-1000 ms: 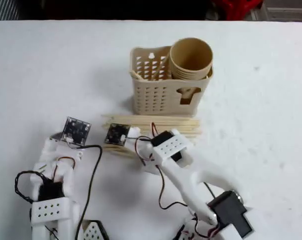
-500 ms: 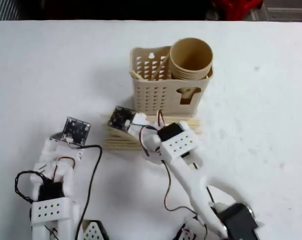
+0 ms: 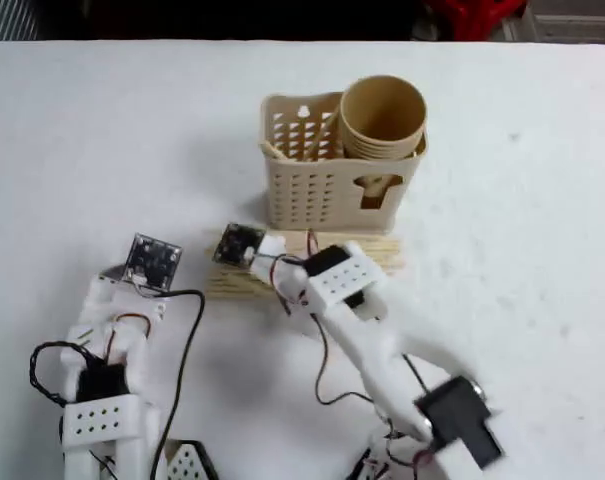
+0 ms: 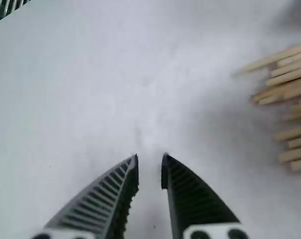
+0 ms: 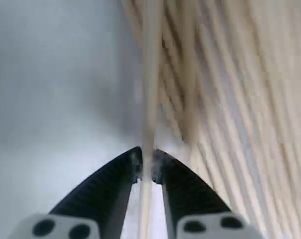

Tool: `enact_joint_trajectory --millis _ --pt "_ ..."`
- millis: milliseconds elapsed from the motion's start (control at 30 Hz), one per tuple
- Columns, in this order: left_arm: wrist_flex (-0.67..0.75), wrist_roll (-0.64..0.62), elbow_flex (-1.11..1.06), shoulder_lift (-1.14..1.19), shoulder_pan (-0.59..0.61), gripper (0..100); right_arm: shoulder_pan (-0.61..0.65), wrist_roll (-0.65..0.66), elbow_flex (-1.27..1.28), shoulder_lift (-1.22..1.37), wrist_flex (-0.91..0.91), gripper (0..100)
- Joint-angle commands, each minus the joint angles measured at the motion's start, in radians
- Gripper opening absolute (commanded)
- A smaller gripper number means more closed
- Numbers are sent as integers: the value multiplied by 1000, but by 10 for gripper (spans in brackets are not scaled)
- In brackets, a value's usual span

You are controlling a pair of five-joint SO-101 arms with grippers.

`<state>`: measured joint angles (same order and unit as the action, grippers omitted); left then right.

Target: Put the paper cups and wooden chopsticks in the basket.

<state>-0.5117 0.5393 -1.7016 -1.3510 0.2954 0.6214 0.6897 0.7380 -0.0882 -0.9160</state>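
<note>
Paper cups point(image 3: 382, 115) sit in the basket point(image 3: 312, 195); chopsticks point(image 3: 377, 252) mostly lie outside, right gripper point(image 5: 147, 163) pinching one chopstick point(image 5: 151, 74), left gripper point(image 4: 150, 160) ajar, empty.

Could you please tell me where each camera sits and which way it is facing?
High view: fixed above the table, looking down on the basket, paper cups, left arm and right arm.
Left wrist view: on the left arm's wrist, facing bare table past the open left gripper.
Right wrist view: on the right arm's wrist, facing the chopstick pinched in the right gripper.
Shared: all three show the pile of wooden chopsticks.
</note>
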Motion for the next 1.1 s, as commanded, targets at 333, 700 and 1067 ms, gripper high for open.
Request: enact_joint_trajectory --millis 333,700,1067 --pt "-5 8 3 -12 -12 96 8 -12 -2 -39 28 18" --pt "-5 8 3 -12 -12 96 8 -57 -8 -262 -42 18" --pt "-3 8 3 -12 -12 96 -33 -198 -285 -601 -186 17"
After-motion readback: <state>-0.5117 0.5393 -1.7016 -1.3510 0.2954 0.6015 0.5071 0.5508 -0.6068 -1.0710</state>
